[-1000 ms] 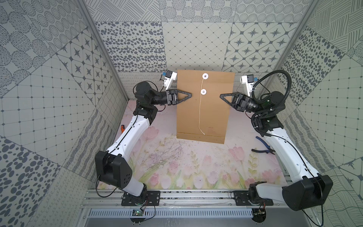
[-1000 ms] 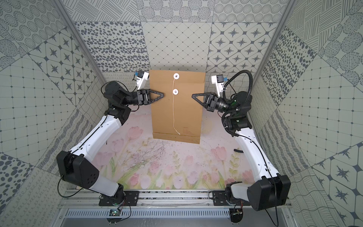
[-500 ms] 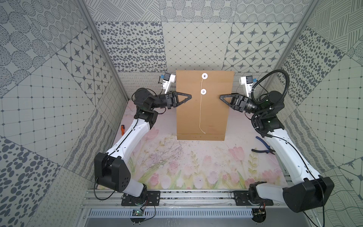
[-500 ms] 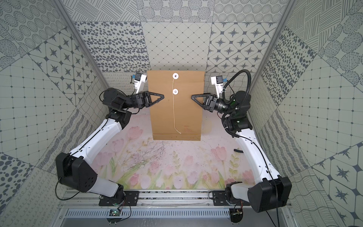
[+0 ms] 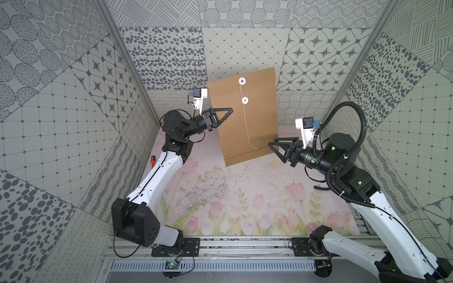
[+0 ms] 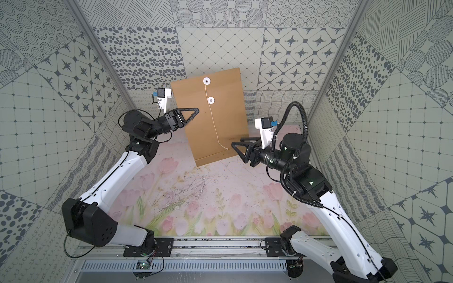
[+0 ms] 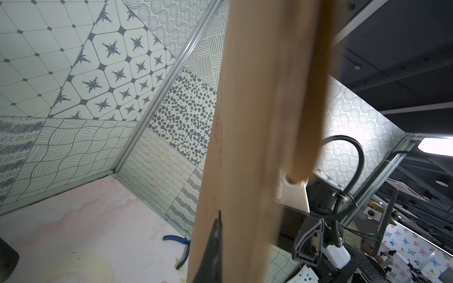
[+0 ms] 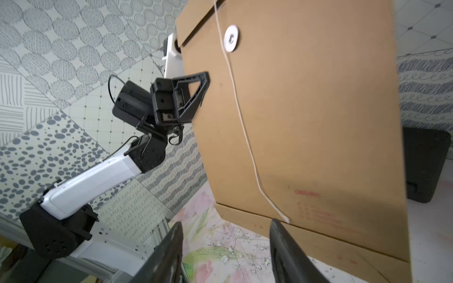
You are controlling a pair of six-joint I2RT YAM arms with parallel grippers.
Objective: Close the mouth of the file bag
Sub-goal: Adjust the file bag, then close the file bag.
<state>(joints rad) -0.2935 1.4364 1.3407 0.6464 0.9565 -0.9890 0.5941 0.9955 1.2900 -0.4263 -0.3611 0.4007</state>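
Observation:
The brown file bag [image 5: 247, 132] [image 6: 218, 122] is held up, tilted, above the mat. Its mouth is the top end, where the flap [image 8: 196, 22] carries a white button [image 5: 242, 80]. A thin white string [image 5: 247, 129] hangs loose from there past a second button [image 5: 245, 99]. My left gripper [image 5: 231, 109] [image 6: 198, 108] [image 7: 221, 220] is shut on the bag's left edge. My right gripper [image 5: 273, 143] [image 6: 236, 142] [image 8: 225, 225] stands open by the bag's lower right corner, holding nothing.
A black case [image 8: 426, 166] lies behind the bag on the right. Blue pliers [image 7: 181, 247] lie at the mat's right edge and an orange-handled tool [image 5: 153, 159] at its left edge. Thin dark marks are scattered mid-mat. Patterned walls close in on three sides.
My right gripper opened, let go of the bag's right edge and dropped toward its lower corner. My left gripper shut on the left edge. The bag has risen and tilted.

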